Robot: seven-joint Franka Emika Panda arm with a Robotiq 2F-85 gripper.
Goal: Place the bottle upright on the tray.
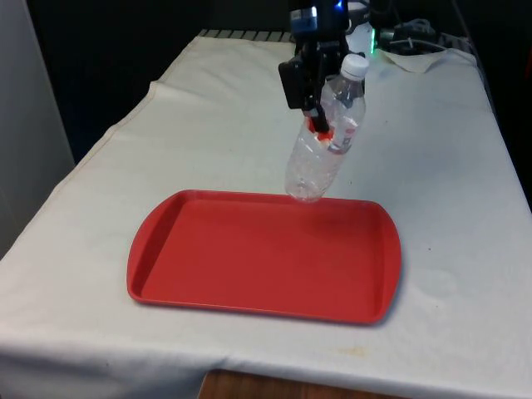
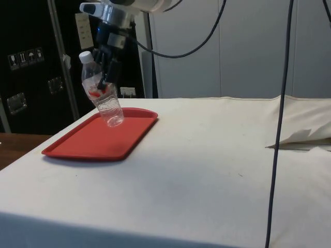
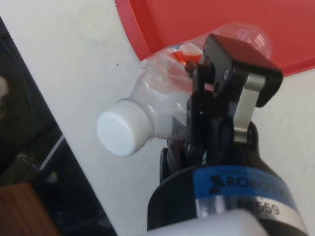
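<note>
Gripper (image 1: 317, 125) clamps tilted bottle (image 1: 324, 145) above tray (image 1: 208, 266), base blurred

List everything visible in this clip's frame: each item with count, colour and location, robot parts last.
bottle: one, clear plastic with white cap and red label, held tilted in the air over the tray's far edge.
tray: one, red, flat on the cloth near the table's front edge.
tablecloth: one, white, covering the table.
cable: one, dark, hanging down in the side view.
gripper: one, black, shut on the bottle's middle.
arm: one, white, above the tray.
</note>
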